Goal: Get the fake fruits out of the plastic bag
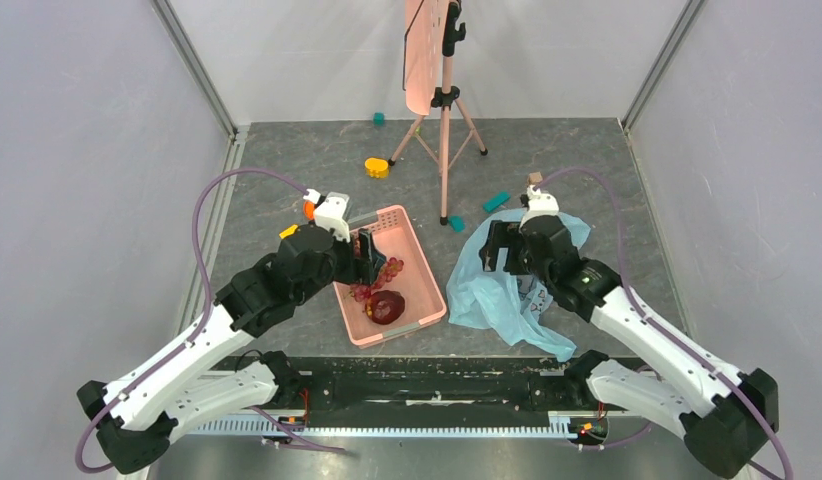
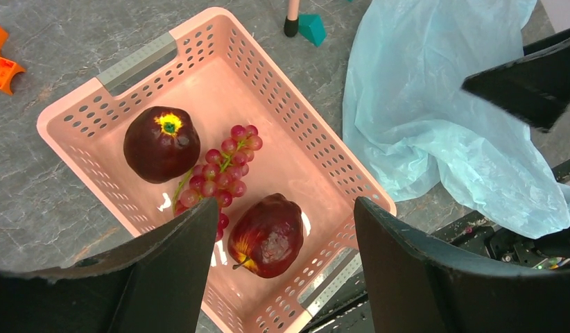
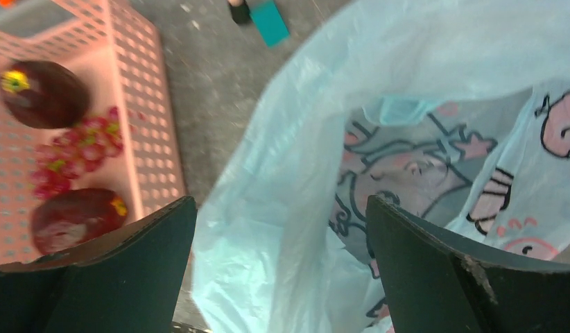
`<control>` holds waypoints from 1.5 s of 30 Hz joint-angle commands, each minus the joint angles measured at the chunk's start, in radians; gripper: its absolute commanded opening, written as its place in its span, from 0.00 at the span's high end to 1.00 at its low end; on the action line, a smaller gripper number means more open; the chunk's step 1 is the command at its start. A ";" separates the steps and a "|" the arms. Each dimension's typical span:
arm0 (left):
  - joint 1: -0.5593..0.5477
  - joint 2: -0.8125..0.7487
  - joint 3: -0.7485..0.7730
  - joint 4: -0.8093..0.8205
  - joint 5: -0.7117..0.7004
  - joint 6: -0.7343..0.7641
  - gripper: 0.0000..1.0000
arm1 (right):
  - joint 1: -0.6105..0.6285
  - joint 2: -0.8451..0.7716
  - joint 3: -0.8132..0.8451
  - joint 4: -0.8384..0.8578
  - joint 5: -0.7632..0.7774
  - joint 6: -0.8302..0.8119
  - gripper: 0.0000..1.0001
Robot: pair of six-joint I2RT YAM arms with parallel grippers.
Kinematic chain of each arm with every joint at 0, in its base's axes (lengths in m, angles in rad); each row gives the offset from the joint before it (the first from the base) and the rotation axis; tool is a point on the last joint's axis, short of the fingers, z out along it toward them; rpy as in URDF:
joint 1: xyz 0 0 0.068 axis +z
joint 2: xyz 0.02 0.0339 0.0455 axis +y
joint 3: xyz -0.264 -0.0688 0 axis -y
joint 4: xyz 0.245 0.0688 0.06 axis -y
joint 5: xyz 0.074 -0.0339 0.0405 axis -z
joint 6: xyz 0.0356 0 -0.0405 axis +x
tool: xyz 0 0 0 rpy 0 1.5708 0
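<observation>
Both jaws gape empty: left above fake fruits [image 2: 267, 236], right above plastic bag [image 3: 282, 173].

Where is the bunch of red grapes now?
In the left wrist view, the grape bunch lies in the pink perforated basket, between the upper dark-red fake fruit and the lower dark-red fake fruit.

No legible text, plastic bag [image 3: 282, 173] included

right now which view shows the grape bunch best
Left wrist: the grape bunch is close and sharp, lying in the pink basket. Top external shows it small and distant; right wrist shows it blurred at the picture's left edge.
</observation>
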 commanded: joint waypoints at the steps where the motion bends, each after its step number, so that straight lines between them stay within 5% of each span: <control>1: 0.004 -0.022 -0.006 0.035 0.014 -0.025 0.22 | 0.000 0.050 -0.030 -0.046 0.069 0.023 0.04; 4: 0.004 -0.027 -0.006 0.027 0.010 -0.025 0.22 | 0.001 0.085 -0.048 -0.041 0.088 0.016 0.11; 6: 0.004 -0.026 -0.006 0.025 0.011 -0.025 0.22 | 0.000 0.083 -0.053 0.011 0.048 -0.005 0.40; 9: 0.004 -0.024 -0.003 0.025 0.015 -0.025 0.22 | 0.001 0.019 -0.018 0.107 -0.008 -0.038 0.69; 13: 0.004 -0.026 -0.001 0.024 0.017 -0.029 0.22 | 0.000 -0.050 0.143 0.110 0.042 -0.080 0.95; 18: 0.004 -0.020 0.000 0.023 0.020 -0.031 0.22 | 0.001 -0.059 0.307 0.072 0.033 -0.098 0.98; 26: 0.004 -0.005 0.004 0.033 0.025 -0.029 0.22 | 0.001 -0.120 0.326 0.084 0.090 -0.076 1.00; 39: 0.005 0.048 -0.005 0.071 0.068 -0.038 0.22 | 0.002 -0.191 0.022 0.174 0.090 0.043 1.00; 45: 0.004 0.077 -0.012 0.088 0.105 -0.055 0.23 | 0.003 -0.216 0.017 0.141 0.280 0.077 1.00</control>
